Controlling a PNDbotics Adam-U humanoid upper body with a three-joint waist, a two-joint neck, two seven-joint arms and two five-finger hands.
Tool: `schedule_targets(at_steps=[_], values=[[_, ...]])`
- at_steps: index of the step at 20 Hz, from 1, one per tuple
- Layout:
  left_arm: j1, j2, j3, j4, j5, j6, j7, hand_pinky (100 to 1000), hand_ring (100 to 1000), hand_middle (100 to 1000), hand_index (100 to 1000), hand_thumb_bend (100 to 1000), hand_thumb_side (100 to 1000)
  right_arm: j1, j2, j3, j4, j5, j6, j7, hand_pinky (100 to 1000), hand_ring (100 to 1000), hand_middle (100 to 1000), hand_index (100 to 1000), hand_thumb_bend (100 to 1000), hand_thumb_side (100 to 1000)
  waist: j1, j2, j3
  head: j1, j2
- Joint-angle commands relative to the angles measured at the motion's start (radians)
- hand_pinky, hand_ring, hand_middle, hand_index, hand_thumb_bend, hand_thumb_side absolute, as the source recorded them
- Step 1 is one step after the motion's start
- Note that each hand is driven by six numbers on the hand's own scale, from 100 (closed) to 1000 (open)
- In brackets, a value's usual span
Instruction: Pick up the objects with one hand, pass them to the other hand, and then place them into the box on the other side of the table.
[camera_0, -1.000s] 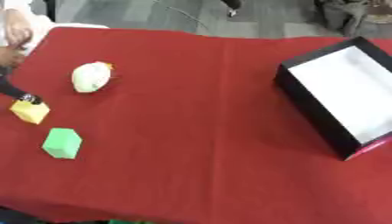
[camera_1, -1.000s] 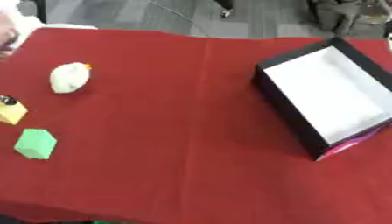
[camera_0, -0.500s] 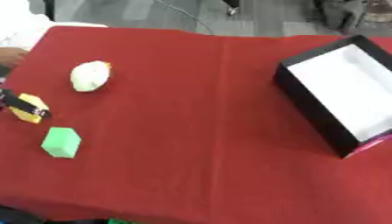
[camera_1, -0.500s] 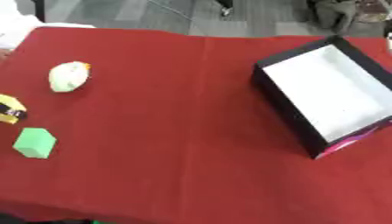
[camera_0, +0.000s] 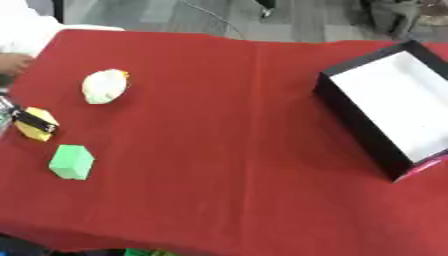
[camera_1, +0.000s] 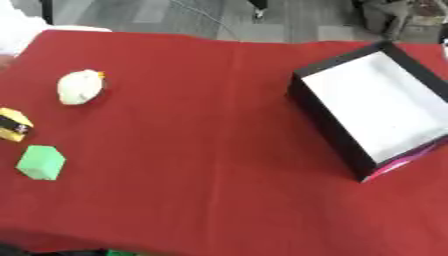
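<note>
My bench (camera_0: 227, 150) has a red cloth on it. My left robot hand (camera_0: 24, 119) comes in at the left edge, and I see only a little of it there. A dark finger (camera_0: 35, 121) lies across the yellow block (camera_0: 37, 124), so it touches the block, but I cannot tell if my left robot hand is open or closed on it. The yellow block sits near the left edge of the bench. Just below it, a bit apart, is the green block (camera_0: 72, 161). It lies flat on the cloth and nothing touches it. Above the yellow block is a white round thing (camera_0: 105, 86) with a small bit of orange on its right side. It also lies alone on the cloth. These 3 things are all on the left side of the bench. The box (camera_1: 372, 107) is far away from them, on the right side. It is black outside and white inside, and it sits askew on the cloth. A pink bit shows at its lower corner. My right robot hand does not show in either view.
</note>
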Motion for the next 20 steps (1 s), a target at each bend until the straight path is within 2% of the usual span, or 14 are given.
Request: schedule_targets(at_steps=[1, 2, 7, 15, 20], values=[[-0.022, 0.029, 0.003, -0.005, -0.013, 0.155, -0.156, 914, 903, 797, 694, 138, 216, -0.008, -0.028, -0.005, -0.021, -0.005, -0.001, 0.001, 1000, 1000, 959, 1000, 100, 631, 0.003, -0.019, 0.001, 0.006, -0.001], [-0.023, 0.03, 0.003, -0.01, -0.014, 0.155, -0.161, 911, 894, 791, 686, 100, 202, -0.008, -0.028, -0.005, -0.021, -0.005, -0.001, 0.001, 1000, 1000, 959, 1000, 100, 631, 0.003, -0.019, 0.001, 0.005, -0.001], [-0.032, 0.048, 0.013, -0.116, 0.003, 0.166, -0.158, 886, 842, 752, 661, 100, 182, -0.006, -0.029, -0.005, -0.021, -0.005, -0.001, 0.001, 1000, 1000, 959, 1000, 100, 631, 0.003, -0.019, 0.003, -0.004, -0.003], [-0.02, 0.078, 0.025, -0.483, 0.118, 0.201, -0.047, 813, 734, 664, 624, 100, 258, -0.009, -0.033, -0.004, -0.021, -0.003, -0.007, 0.003, 1000, 1000, 958, 1000, 100, 629, 0.0, -0.017, 0.014, -0.03, -0.022], [0.015, 0.055, 0.005, -0.733, 0.226, 0.179, 0.086, 742, 662, 623, 634, 100, 309, -0.066, -0.038, 0.017, -0.021, -0.017, -0.03, 0.021, 1000, 1000, 956, 1000, 100, 621, -0.004, -0.018, 0.017, -0.054, -0.036]])
